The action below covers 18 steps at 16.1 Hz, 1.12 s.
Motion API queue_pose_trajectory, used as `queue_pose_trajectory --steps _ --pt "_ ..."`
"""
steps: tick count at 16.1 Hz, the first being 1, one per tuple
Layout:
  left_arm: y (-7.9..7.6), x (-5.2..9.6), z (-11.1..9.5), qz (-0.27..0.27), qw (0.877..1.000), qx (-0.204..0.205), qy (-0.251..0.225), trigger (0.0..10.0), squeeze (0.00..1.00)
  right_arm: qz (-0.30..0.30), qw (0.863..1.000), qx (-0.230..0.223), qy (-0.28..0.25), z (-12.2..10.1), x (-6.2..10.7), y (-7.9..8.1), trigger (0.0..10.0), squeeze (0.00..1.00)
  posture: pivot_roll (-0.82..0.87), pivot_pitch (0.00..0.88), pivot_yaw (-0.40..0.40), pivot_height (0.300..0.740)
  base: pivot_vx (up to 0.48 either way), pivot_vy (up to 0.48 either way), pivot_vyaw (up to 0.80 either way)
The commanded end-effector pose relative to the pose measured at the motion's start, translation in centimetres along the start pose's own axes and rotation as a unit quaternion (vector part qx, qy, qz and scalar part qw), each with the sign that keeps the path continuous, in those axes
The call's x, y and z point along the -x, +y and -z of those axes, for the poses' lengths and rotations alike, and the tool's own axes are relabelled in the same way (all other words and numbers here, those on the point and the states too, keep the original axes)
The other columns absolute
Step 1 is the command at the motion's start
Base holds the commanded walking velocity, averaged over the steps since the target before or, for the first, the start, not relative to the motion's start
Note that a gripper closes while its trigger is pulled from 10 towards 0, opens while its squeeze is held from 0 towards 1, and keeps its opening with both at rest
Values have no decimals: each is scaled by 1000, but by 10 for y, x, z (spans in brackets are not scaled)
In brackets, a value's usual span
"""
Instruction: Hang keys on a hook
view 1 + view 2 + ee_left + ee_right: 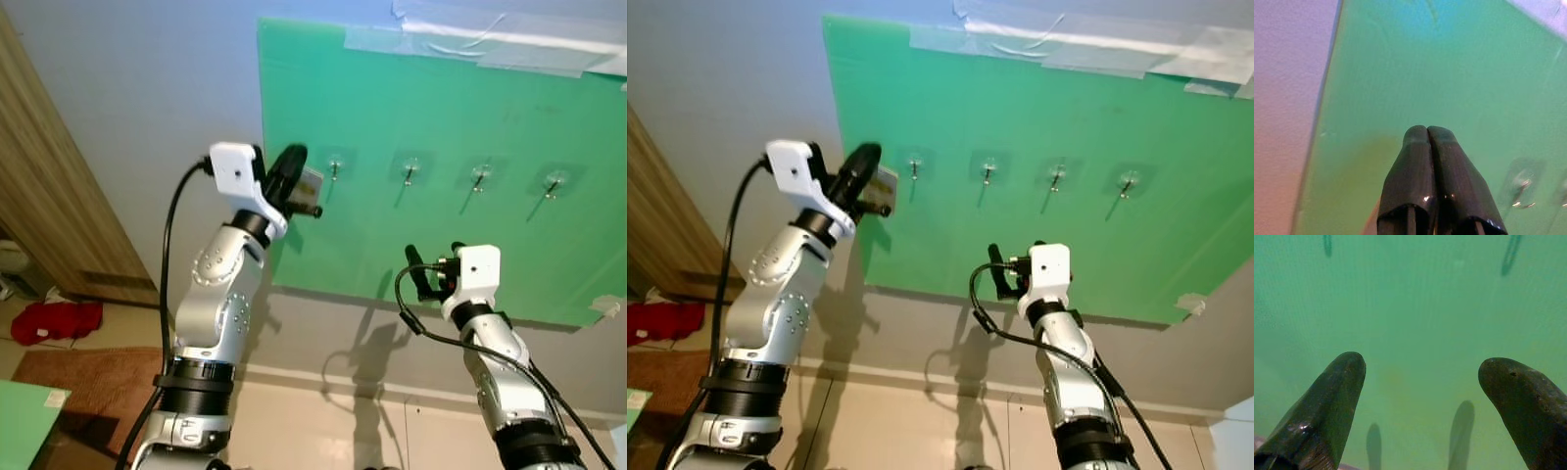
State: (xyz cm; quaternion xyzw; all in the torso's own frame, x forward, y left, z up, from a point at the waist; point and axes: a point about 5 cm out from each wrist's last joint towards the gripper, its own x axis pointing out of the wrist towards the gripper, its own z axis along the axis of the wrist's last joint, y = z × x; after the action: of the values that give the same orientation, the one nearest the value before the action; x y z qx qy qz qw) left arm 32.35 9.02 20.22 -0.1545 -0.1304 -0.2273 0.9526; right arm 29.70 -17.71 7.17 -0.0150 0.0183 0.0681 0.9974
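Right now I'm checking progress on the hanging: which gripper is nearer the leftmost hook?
Left. The left gripper is raised beside the leftmost hook on the green board, just to its left. The right gripper sits lower, below the middle hooks.

Home interior, plain pale wall [137, 88], wood-grain door [49, 206] at left, brown rug [83, 382] and red cloth [54, 320] on floor, green board [441, 117] (taped up) carrying four small hooks [409, 174]

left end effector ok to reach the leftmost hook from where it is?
Probably yes. The left end effector is raised against the green board, just beside the leftmost hook, with bare board between them. Its fingers are shut on a small tag-like item; whether keys hang from it is unclear.
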Motion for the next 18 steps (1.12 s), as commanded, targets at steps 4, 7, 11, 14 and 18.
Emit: queue_pose_trajectory --steps 4,7,11,14,18 --pt "-1 0 -13 18 990 141 -21 0 0 -5 1000 2 0 -2 -4 0 10000 0 -15 0 -17 740 0 0 0" --pt "7 5 -22 59 967 244 -49 0 0 -2 1000 -1 2 -1 -2 0 10000 0 -19 0 -13 740 0 0 0" --pt "11 9 -21 70 940 330 -49 0 0 -2 1000 1 4 -1 -1 -2 10000 0 -24 0 -15 740 0 0 0" --pt "11 11 -18 77 936 343 -37 0 0 -2 1000 2 4 -1 -1 -2 10000 0 -25 0 -17 740 0 0 0" --pt "6 8 -7 86 937 337 -1 0 0 -2 1000 1 4 -1 -1 -1 10000 0 -29 0 -10 740 0 0 0"
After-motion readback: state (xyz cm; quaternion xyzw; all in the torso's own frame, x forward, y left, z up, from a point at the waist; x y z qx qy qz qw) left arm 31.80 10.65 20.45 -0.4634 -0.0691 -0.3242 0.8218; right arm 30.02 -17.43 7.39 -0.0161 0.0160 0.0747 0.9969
